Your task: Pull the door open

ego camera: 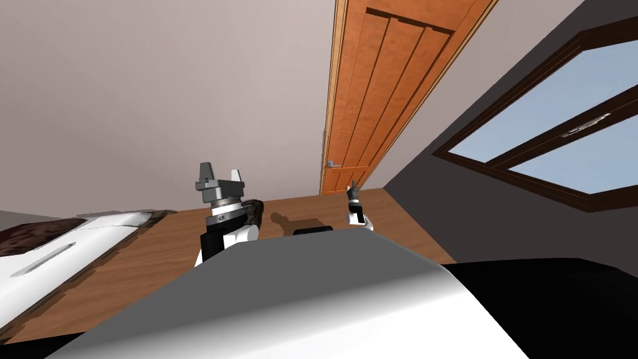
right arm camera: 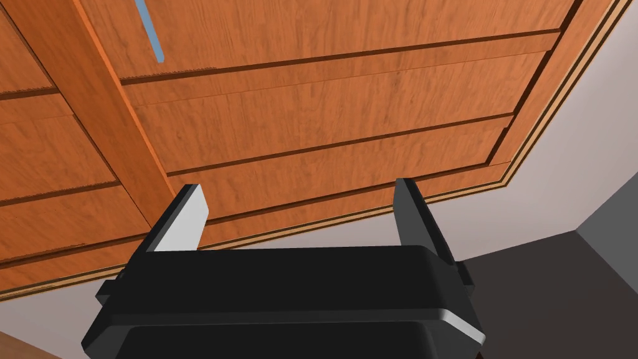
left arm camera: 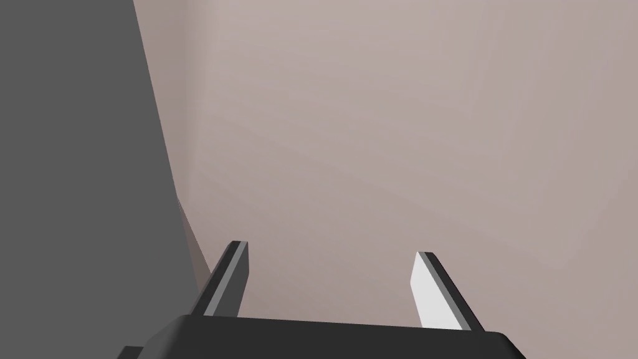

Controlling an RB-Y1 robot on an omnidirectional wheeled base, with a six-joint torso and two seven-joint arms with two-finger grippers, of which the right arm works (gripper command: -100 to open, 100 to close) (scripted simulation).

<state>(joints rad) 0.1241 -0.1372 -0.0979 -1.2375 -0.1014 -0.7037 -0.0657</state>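
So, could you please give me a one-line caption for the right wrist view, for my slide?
Open right end effector faces the orange panelled door, not yet at its blue-grey handle.

The left gripper (left arm camera: 331,249) has its two thin fingers (left arm camera: 428,293) spread wide apart (one shows a pale lit face, the other a shaded grey one).

The door (ego camera: 386,93) is seen as an orange-brown wooden leaf with long recessed panels divided by dark grooves. It is set in a paler wooden frame (ego camera: 331,100) and is shown shut, flush within that frame. A small grey-blue lever handle (ego camera: 334,164) is carried close to one long edge.
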